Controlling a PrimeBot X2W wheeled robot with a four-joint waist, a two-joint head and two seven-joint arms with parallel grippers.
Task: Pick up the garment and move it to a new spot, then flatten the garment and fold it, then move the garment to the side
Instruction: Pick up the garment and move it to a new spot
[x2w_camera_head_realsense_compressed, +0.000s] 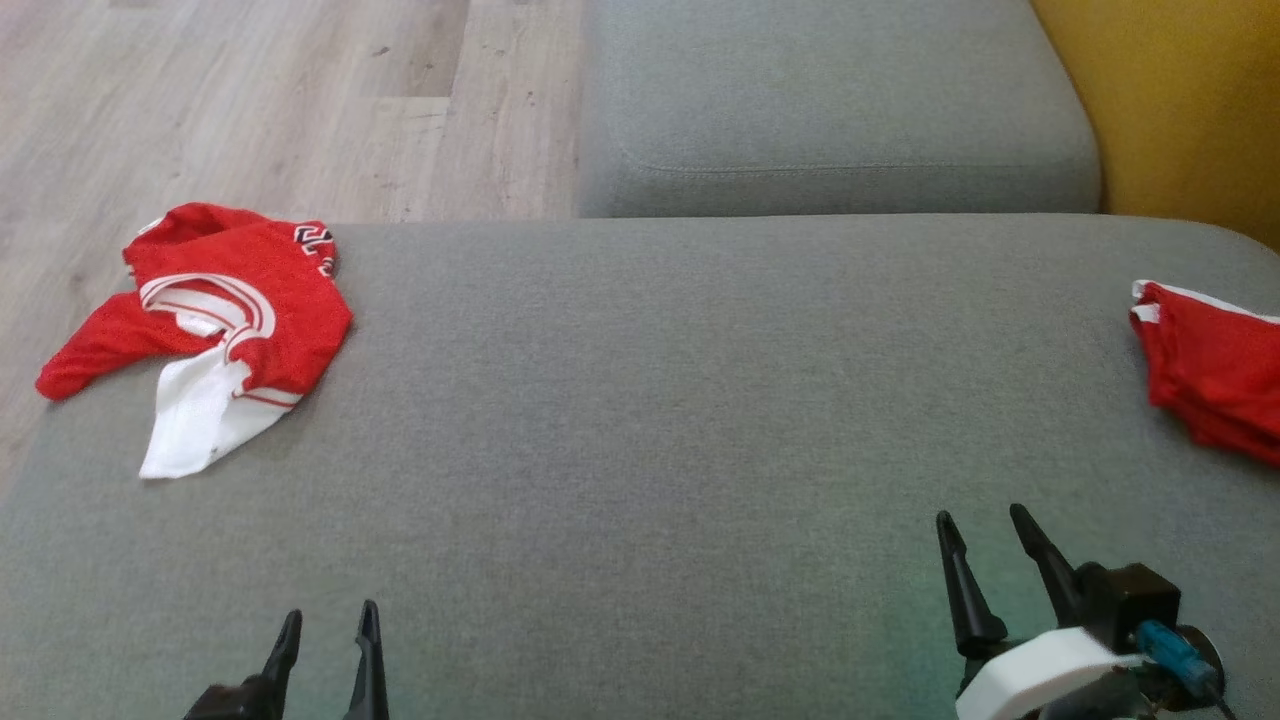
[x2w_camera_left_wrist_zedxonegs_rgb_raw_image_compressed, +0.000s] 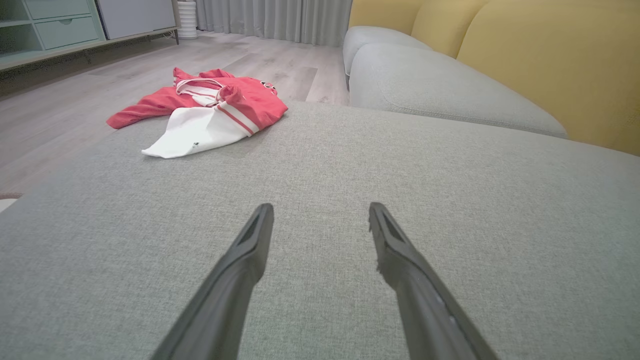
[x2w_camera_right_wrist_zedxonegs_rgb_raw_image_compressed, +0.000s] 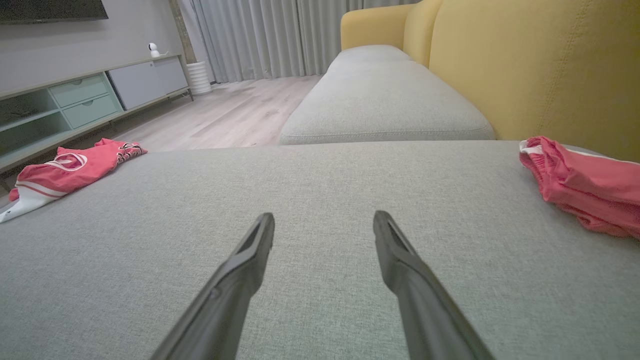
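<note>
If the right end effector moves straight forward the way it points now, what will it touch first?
Probably the grey seat cushion itself, since the right end effector aims low across it; depth is unclear. The red-and-white garment and the red garment lie off to the sides.

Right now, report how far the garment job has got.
Done: nothing visible; the red-and-white garment lies crumpled at the cushion's left edge. In hand: nothing; the left gripper and right gripper are open and empty. Left: pick up, move, flatten, fold, set aside.
</note>
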